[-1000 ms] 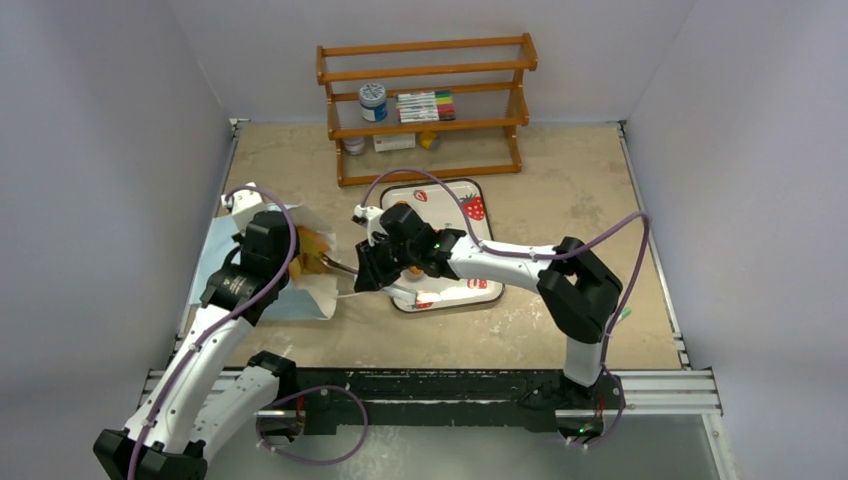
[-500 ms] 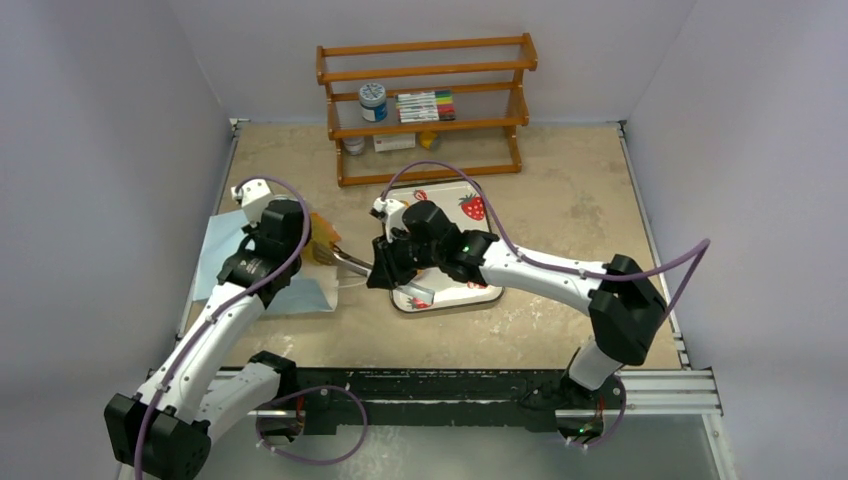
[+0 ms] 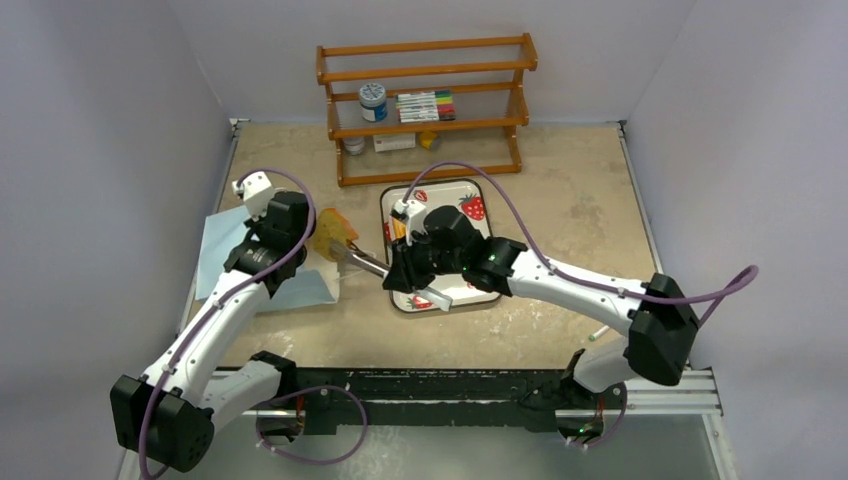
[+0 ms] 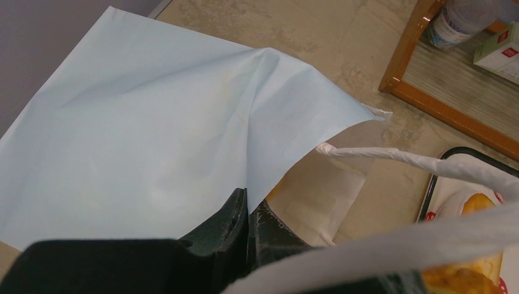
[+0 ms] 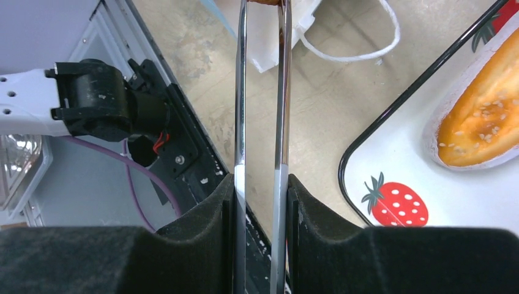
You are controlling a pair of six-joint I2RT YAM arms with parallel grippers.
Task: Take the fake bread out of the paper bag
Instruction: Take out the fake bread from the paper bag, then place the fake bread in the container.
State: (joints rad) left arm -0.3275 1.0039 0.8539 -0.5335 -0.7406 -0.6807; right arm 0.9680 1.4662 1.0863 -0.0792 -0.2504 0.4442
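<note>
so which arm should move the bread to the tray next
Right: the right tool grips the tongs, tips at the fake bread, strawberry tray beside. The left tool is pinching the paper bag.

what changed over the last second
The right claw, shut on the tongs, drew back rightward toward the tray, bringing a golden bread piece along at the paper bag mouth. The left claw, pinching the bag's edge, moved farther from the bases. Both grips, the tray and the rack stayed as they were.
</note>
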